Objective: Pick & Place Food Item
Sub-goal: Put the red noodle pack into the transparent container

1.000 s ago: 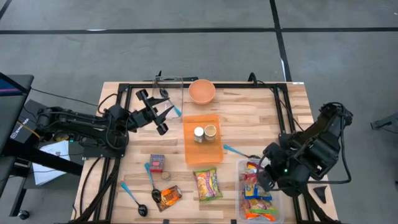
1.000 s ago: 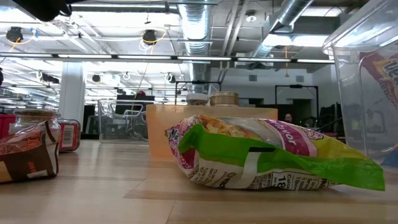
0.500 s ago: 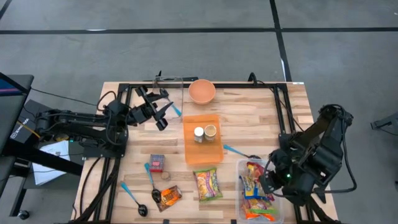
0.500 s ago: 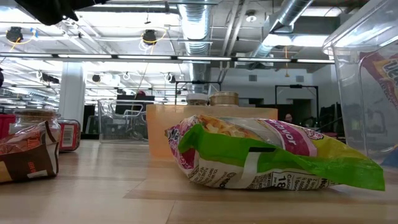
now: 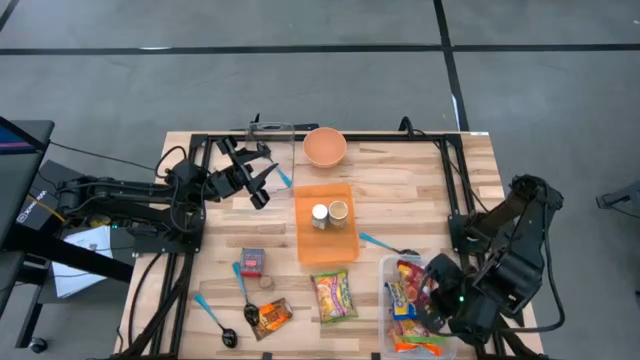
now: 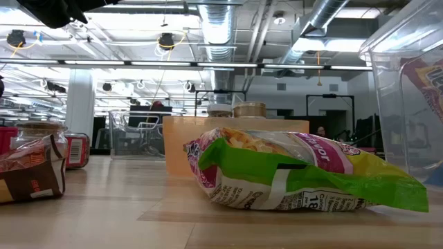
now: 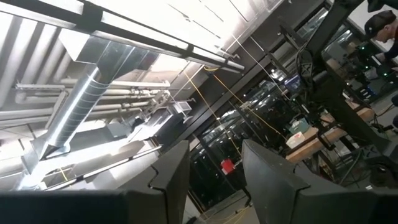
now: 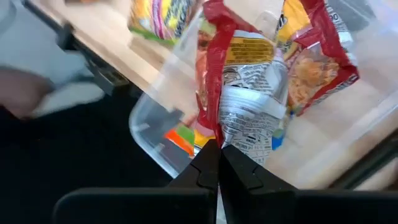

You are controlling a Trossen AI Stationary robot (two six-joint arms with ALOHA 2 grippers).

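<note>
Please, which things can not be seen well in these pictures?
- High view: the right hand over the bin is hidden by its own arm.
- Right wrist view: the fingers grip a red snack bag; its brand is crumpled, unreadable.
- Low view: the bin is cut by the edge.
- Left wrist view: the left hand shows ceiling and room, not the table top.

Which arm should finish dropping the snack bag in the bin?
Right. The right gripper is shut on the red crinkled snack bag over the clear plastic bin; the left gripper is raised far away.
</note>
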